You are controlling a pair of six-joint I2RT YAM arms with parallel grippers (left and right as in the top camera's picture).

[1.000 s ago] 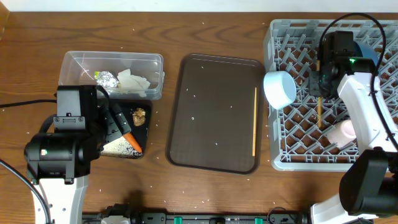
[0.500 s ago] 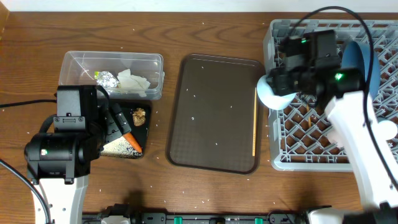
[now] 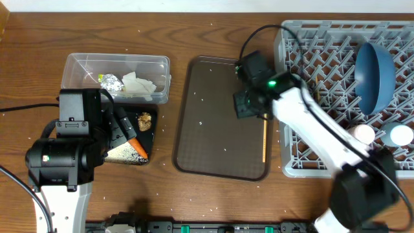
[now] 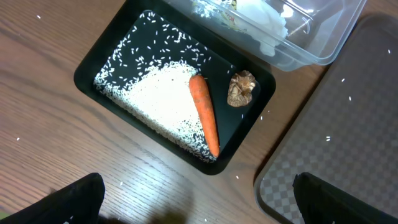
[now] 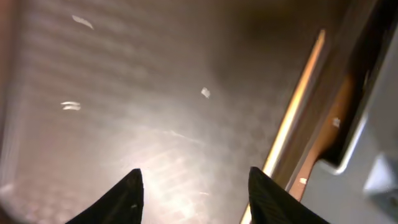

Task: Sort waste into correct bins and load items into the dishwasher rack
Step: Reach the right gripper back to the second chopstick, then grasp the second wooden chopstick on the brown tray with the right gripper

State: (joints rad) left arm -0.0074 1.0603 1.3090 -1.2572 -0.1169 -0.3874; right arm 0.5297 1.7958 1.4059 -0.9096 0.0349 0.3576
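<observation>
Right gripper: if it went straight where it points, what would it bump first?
Probably the bare floor of the brown tray; the right gripper points down at it, jaws open and empty. The chopstick lies off to the side, likely missed, though the view is blurry.

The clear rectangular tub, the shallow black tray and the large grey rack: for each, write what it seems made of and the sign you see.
Clear rectangular tub: likely thin plastic, glossy, with see-through walls. Shallow black tray: probably moulded plastic, smooth with a slight sheen and rounded corners. Large grey rack: seemingly rigid plastic, matt, with a moulded lattice and pegs.
</observation>
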